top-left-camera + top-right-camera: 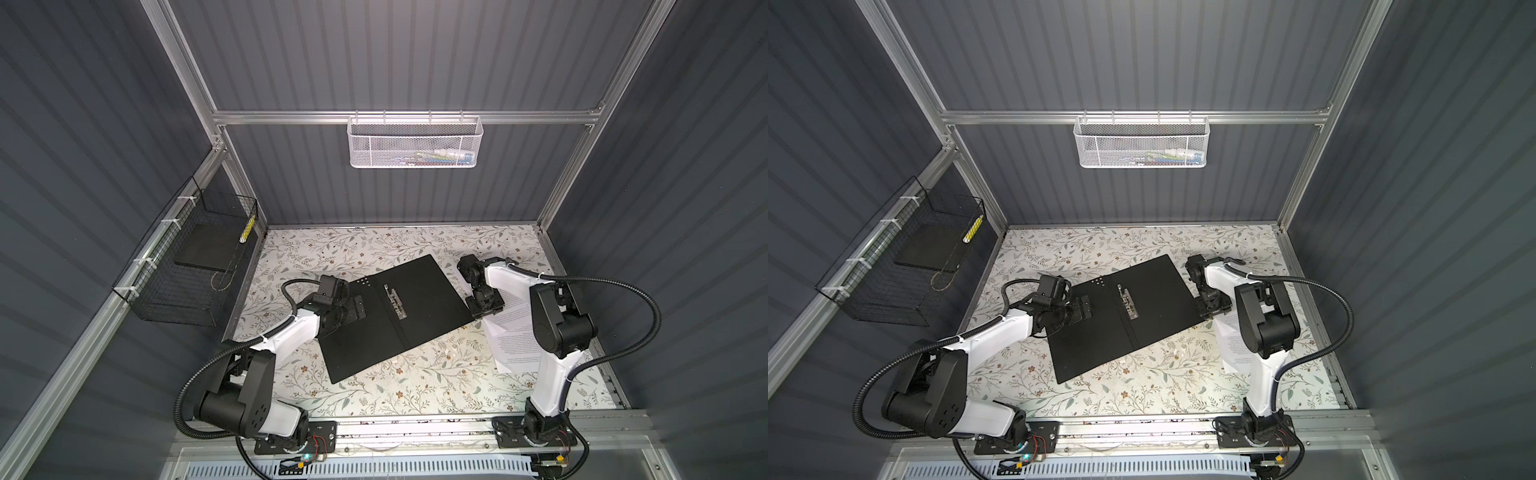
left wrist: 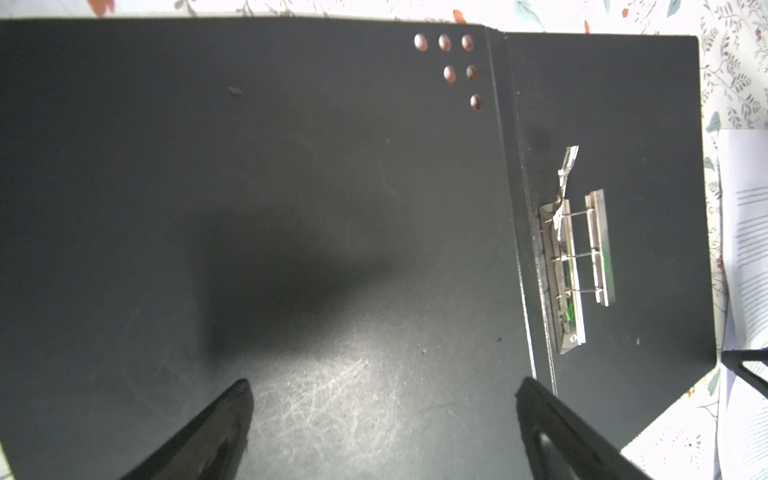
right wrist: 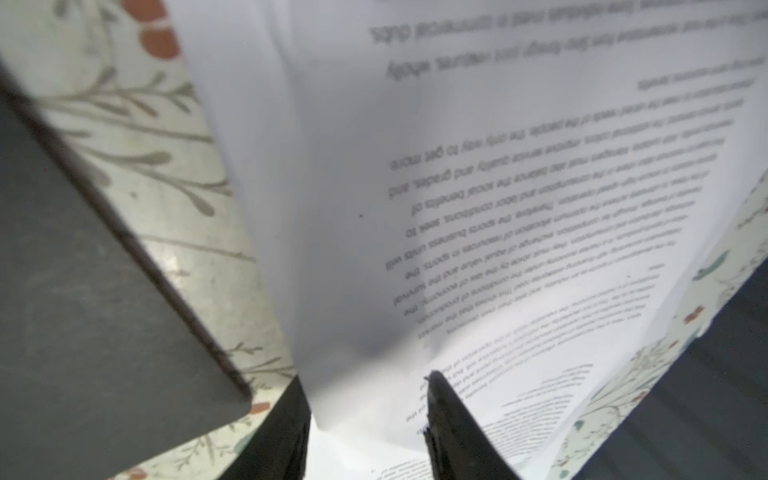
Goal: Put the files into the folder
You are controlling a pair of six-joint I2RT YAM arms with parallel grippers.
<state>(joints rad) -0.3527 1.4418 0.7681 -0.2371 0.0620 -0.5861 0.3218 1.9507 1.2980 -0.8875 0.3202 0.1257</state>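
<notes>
**Folder lies open mid-bench, sheets beside it at the right hand**

In both top views the folder [image 1: 432, 299] lies opened flat on the floral bench [image 1: 415, 395] near the centre of the frame. Its black inside faces up and it is turned at a slant. The metal clip [image 1: 395, 301] sits just right of the spine fold.

The files [image 1: 515, 332] lie on the bench at the right of the frame, just beside the folder's right edge. They are outside it, and the right arm partly covers them.

The left hand [image 1: 359, 307] is over the folder's left cover. In the left wrist view its fingers [image 2: 224, 415] stand wide apart above the bare black board, with nothing between them.

The right hand [image 1: 484, 309] is down at the left edge of the files, close to the folder's right edge. In the right wrist view a raised fold of the top sheet stands between its two fingers [image 3: 449, 415], which are part-way apart. Whether they grip the paper I cannot tell.
</notes>
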